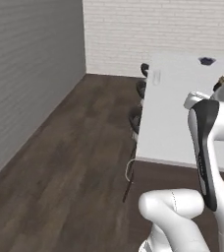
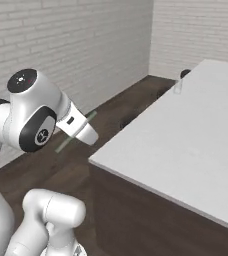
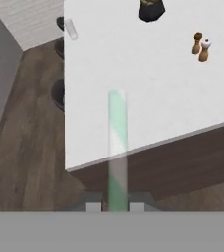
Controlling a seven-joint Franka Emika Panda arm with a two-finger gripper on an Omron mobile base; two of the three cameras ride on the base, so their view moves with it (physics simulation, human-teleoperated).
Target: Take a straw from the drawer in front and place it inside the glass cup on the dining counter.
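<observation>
My gripper [image 3: 115, 204] is shut on the straw [image 3: 116, 142], a pale green-and-white tube that points up over the near edge of the dining counter [image 3: 148, 93]. From the right base view the straw [image 2: 88, 118] pokes out slanted beside my wrist, short of the dining counter [image 2: 186, 140]. The glass cup [image 3: 70, 28] stands at the counter's far left edge, well beyond the straw's tip. It also appears as the glass cup [image 1: 156, 77] and the glass cup [image 2: 177, 87]. The drawer is out of view.
A black plant pot [image 3: 151, 10] and two small shakers [image 3: 201, 47] stand on the counter's far side. A dark bowl [image 1: 207, 60] sits at the back. Stools [image 1: 135, 120] line the counter's left side. Brick walls bound the wood floor [image 1: 74, 162].
</observation>
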